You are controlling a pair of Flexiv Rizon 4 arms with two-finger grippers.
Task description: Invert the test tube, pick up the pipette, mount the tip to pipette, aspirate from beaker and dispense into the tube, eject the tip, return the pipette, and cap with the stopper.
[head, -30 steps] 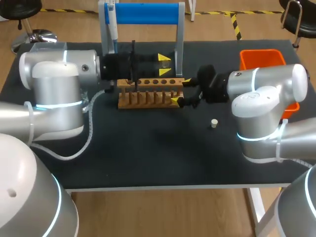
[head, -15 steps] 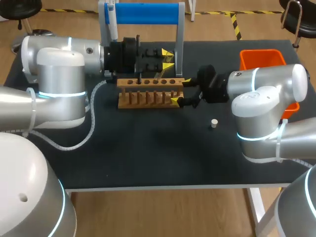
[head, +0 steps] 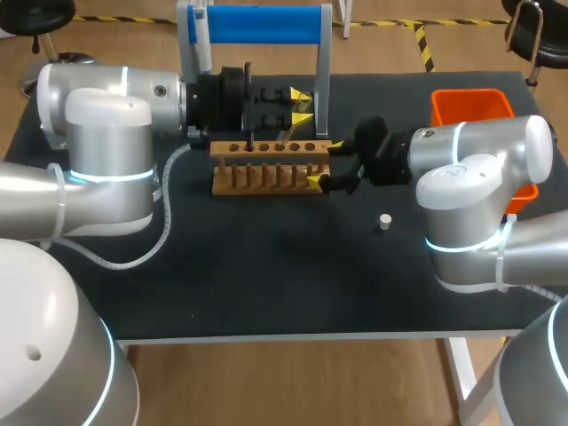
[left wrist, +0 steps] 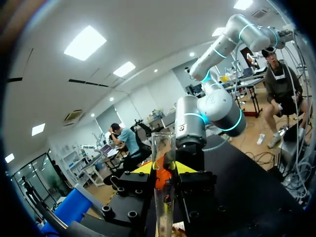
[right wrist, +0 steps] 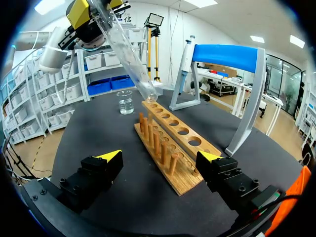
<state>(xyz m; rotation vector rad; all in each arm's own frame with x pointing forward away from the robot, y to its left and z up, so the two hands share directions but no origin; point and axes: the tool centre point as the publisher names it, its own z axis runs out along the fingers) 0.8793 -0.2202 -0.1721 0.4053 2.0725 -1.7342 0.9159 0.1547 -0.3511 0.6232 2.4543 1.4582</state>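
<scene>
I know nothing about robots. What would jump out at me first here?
The left tool grips a glass tube, tilted with its lower end close over the wooden rack in the middle of the table. The right tool stands open at the rack's right end, and a bright orange bin sits at the far right corner.
</scene>
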